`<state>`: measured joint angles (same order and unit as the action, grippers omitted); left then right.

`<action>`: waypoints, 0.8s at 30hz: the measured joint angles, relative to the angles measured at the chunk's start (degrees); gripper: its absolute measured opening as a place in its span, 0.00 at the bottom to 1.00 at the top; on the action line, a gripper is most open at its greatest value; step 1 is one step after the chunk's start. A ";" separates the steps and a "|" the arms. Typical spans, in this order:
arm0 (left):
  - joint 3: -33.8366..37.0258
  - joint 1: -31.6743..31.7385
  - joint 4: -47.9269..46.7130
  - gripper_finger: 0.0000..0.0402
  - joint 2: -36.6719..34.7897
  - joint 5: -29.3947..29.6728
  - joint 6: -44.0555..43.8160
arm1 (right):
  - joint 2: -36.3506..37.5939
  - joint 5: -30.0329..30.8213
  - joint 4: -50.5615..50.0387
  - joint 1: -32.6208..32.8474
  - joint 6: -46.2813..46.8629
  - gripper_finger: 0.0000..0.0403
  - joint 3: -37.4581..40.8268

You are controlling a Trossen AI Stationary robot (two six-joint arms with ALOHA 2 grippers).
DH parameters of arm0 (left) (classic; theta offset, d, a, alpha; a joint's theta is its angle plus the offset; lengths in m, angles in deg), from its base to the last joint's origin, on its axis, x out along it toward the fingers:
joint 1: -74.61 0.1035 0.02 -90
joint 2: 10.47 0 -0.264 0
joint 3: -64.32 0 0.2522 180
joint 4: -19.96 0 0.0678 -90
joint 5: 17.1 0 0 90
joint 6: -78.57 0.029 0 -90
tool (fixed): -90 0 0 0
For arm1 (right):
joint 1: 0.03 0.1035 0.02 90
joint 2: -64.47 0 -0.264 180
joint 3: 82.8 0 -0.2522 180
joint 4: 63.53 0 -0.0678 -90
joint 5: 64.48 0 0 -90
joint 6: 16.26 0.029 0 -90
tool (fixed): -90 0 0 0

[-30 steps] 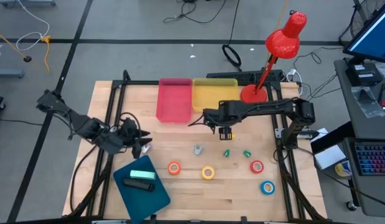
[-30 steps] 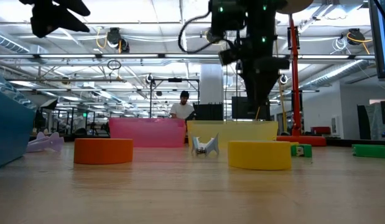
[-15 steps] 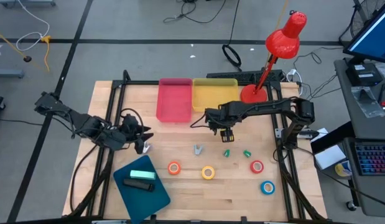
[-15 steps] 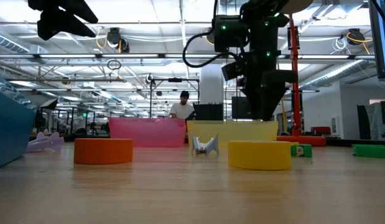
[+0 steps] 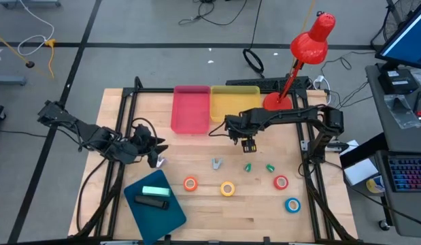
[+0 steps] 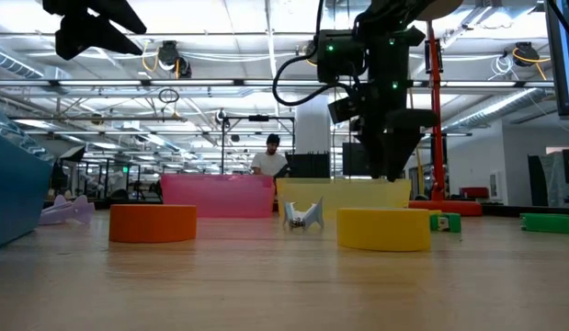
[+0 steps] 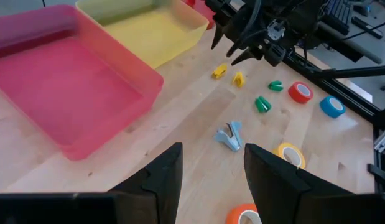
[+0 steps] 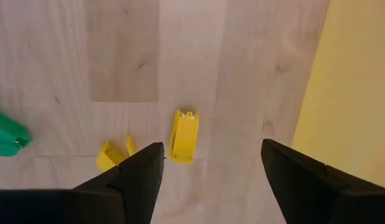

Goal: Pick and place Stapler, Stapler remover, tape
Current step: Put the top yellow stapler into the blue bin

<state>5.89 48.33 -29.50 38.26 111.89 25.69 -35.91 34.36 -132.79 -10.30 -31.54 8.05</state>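
1. From the high view, the right gripper [image 5: 248, 143] was seen hanging over the table's middle, just near of the yellow tray [image 5: 234, 102], with the pink tray [image 5: 190, 109] beside it to the left. The left gripper [image 5: 154, 155] was held at the left side, above the blue board [image 5: 155, 204], where a mint block and a dark, stapler-like object lay. The tape rolls were spread along the near side: orange [image 5: 190, 183], yellow [image 5: 228, 188], red [image 5: 281, 182], blue [image 5: 292, 204].

2. In the low view, the right arm was seen descending behind the yellow roll, with a small metallic piece [image 6: 303, 215], probably the staple remover, left of it.

3. From the left wrist view, the left gripper's fingers [image 7: 161, 180] were seen set moderately apart and empty, pointed toward the trays.

4. In the right wrist view, the right gripper's fingers [image 8: 137, 176] were spread wide and empty above a small yellow piece [image 8: 183, 135], with a second yellow piece [image 8: 112, 155] near it.

5. A miss was judged possible: the yellow piece lay off-centre toward one finger, so it could be nudged aside on closing, or the neighbouring piece caught as well.
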 joint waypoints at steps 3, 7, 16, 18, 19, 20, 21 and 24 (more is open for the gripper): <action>0.00 0.00 0.00 0.42 0.00 0.00 -0.01 | -0.02 -0.13 0.02 -0.22 0.04 0.70 0.00; 0.00 0.00 0.01 0.42 0.00 -0.02 0.07 | -0.02 -0.09 0.96 -0.27 0.74 0.75 1.18; 0.00 0.00 0.00 0.42 0.00 -0.04 0.22 | -0.07 3.10 8.45 -0.27 0.91 0.79 8.33; 0.00 0.00 0.00 0.42 0.00 -0.02 0.22 | -0.07 3.11 9.65 -0.27 0.93 0.79 8.88; 0.00 0.00 0.00 0.42 0.00 -0.02 0.22 | -0.07 3.10 10.22 -0.27 0.91 0.79 9.13; 0.00 0.00 0.00 0.42 0.00 -0.02 0.22 | -0.07 3.10 10.80 -0.27 0.91 0.79 9.37; 0.00 0.00 0.00 0.42 0.00 -0.02 0.22 | -0.07 3.10 11.24 -0.27 0.91 0.79 9.66; 0.00 0.00 0.00 0.42 0.00 -0.02 0.22 | -0.07 2.89 12.28 -0.29 0.89 0.79 11.16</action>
<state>5.89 48.33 -29.50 38.26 111.86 25.91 -35.97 37.24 -120.52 -10.59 -30.65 19.21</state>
